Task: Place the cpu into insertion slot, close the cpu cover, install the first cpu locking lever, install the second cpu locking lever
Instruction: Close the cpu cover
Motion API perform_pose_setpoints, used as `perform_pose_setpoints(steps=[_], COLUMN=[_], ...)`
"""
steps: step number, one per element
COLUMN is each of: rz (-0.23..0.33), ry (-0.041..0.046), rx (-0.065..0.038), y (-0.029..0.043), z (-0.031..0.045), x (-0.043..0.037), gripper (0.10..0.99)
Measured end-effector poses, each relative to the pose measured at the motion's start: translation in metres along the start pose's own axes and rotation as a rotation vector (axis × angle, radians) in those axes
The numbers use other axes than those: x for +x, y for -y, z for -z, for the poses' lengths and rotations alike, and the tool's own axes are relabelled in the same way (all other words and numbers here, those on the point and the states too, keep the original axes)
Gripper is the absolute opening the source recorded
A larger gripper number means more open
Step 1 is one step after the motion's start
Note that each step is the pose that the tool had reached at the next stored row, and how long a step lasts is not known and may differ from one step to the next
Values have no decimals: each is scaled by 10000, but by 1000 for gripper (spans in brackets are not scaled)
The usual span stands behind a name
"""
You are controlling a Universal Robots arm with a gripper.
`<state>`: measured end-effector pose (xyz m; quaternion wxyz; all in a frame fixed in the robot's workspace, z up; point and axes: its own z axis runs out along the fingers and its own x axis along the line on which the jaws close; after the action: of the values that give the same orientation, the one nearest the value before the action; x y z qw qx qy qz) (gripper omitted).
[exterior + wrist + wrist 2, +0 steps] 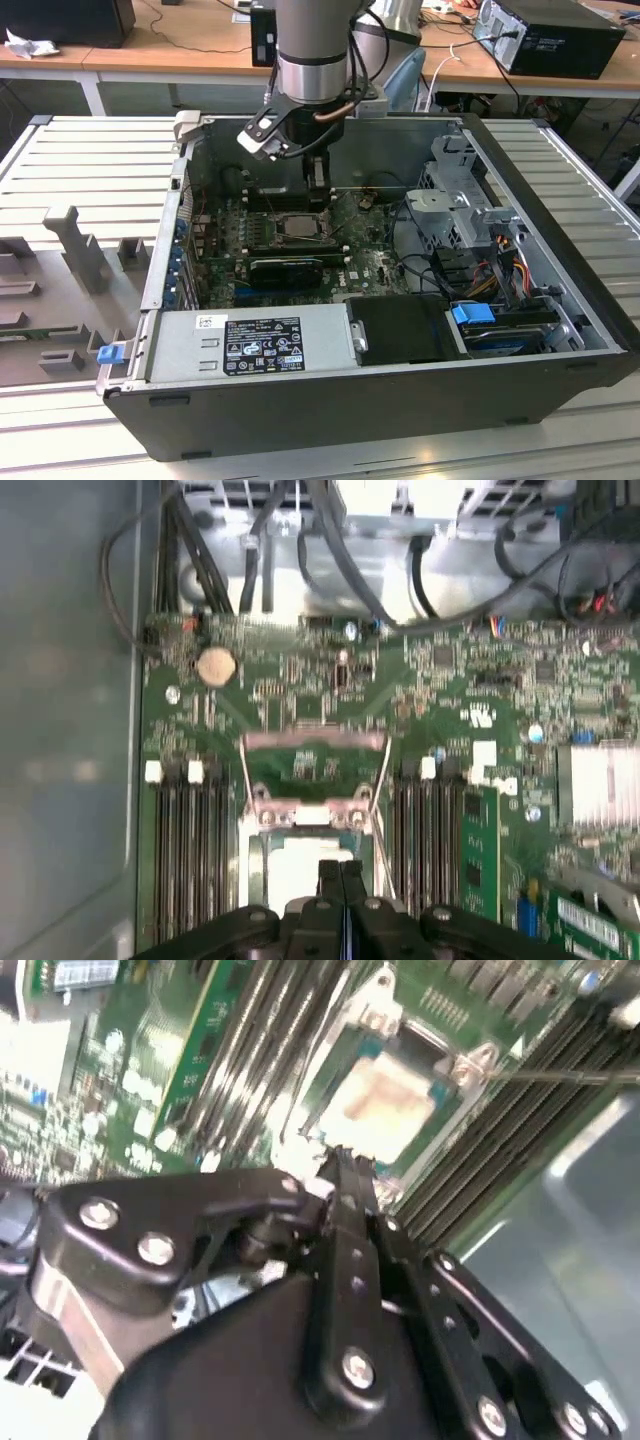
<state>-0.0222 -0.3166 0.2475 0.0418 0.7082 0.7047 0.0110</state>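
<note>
Our tool (341, 875), fingers pressed together and holding nothing, hovers just over the socket (252, 865) in the middle of the circuit board (450, 680). The chip (298, 865) already lies in the socket. The cover (315, 742) looks swung back, so we should push evenly on its frame alone, never on the chip.

Case (300, 410): is being shown open-topped, lying on a ribbed grey table (90, 160).
Arm (312, 50): is being reached down into the case from above.
Gripper (318, 185): is being held low over the green board (355, 262), just beside the socket (268, 228).
Socket: is being seen silvery-rimmed, a grey chip (298, 226) inside.
Power supply (250, 340): is being seated along the near wall.
</note>
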Motion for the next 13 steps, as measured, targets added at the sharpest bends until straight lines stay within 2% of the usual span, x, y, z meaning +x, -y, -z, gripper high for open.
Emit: perform_pose_setpoints(steps=[2,4,7,8,9,10,11,12,13], rz=[3,4,13,20,21,22,24,24,28], ry=[3,6,4,6,6,5,-1,-10,-29], rx=[32,79,286,428,472,495,534,589,636], y=[-50,-68,-79,-85,-91,-101,-133,-199,-312], z=[-4,-1,26,87,142,160,159,155,147], x=[0,0,-1,-4,-6,-7,-6,-6,-5], gripper=[106,106,106,106,106,106,106,106,106])
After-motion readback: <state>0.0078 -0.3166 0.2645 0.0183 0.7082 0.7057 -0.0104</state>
